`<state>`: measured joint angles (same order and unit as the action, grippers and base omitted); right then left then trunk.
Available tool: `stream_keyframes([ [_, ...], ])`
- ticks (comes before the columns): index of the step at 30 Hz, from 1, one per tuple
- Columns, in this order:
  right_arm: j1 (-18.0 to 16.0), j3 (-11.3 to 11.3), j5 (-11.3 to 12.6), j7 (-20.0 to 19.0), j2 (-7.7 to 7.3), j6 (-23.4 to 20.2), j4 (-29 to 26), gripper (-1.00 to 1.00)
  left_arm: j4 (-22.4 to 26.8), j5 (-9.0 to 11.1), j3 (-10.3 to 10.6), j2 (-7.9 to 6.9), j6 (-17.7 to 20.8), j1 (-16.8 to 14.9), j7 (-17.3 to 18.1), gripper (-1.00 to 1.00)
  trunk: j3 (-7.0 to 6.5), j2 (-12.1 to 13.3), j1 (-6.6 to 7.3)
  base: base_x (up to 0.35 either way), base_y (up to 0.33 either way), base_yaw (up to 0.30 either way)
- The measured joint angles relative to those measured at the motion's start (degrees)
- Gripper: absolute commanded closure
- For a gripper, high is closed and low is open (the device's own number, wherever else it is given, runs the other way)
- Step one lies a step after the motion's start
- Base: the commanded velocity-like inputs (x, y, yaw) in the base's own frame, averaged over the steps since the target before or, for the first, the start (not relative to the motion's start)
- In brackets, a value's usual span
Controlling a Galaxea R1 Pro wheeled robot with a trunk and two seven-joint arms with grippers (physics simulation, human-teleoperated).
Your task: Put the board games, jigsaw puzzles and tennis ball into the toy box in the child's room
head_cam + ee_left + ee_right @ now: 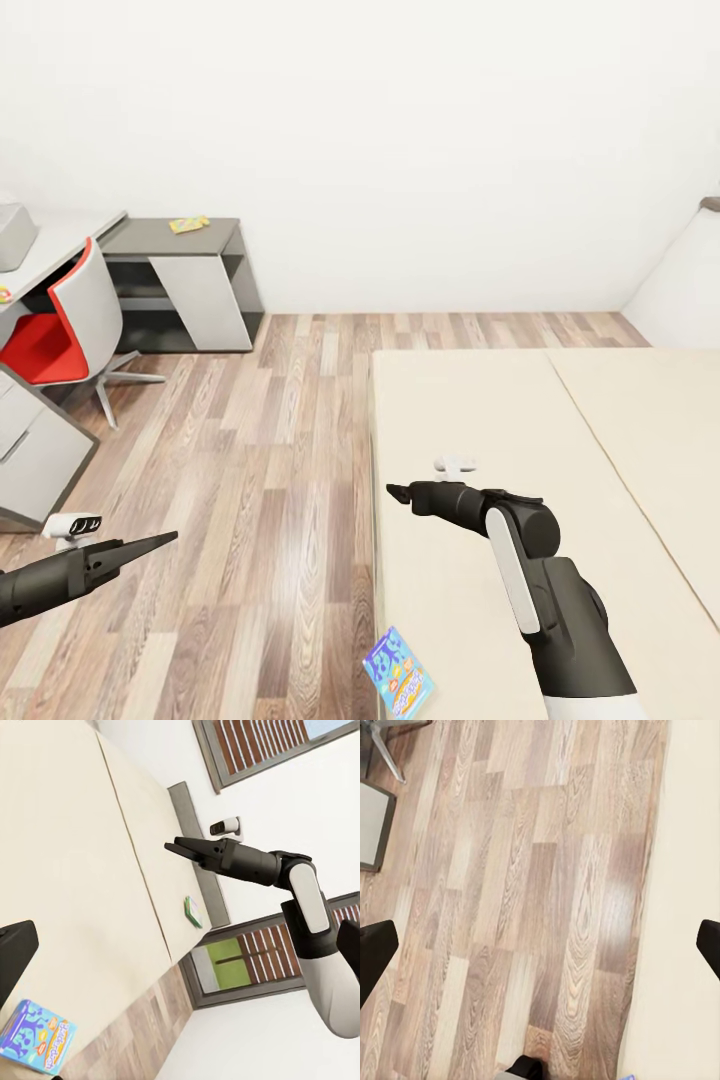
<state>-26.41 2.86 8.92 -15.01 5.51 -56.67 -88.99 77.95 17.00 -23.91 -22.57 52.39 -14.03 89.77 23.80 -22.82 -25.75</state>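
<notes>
I see the bed [480, 420] on my right, its cream top reaching across the right half of the head view. A blue game [398, 673] lies at the bed's near left corner, right at the edge beside the floor [270, 480]. In the left wrist view the same blue game [36, 1035] sits near the bed edge, and a second game [193, 910], white and green, lies farther off at the bed's far side by the wall.

My right gripper [392, 491] hangs over the bed's left edge, pointing toward the floor, holding nothing. In the right wrist view its two fingers [373, 952] stand far apart at the frame's sides, so the jaws are released, with floor and bed edge between them.

My left gripper [170, 538] hovers low over the floor, well apart from the bed. In the head view its tips look drawn to a point, but I cannot tell whether the jaws are clenched or released. It carries nothing.

At the far left stands the table [60, 240] with the toy box [14, 235] on it, partly cut off. A red-and-white chair [70, 330] stands in front. On the dark shelf [170, 245] beside the table lies a puzzle [188, 224], flat and yellowish.
</notes>
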Motion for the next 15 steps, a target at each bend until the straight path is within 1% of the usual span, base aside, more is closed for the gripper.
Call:
stream_keyframes([
  [15, 0.00, 0.00, 0.00, 0.00, 0.00, 0.00, 0.00, -1.00, 0.00, 0.00, 0.00, 0.00, 0.00, 0.00, 0.00, -1.00, -1.41, 0.00, 0.00, 0.000, 0.000, 0.000],
])
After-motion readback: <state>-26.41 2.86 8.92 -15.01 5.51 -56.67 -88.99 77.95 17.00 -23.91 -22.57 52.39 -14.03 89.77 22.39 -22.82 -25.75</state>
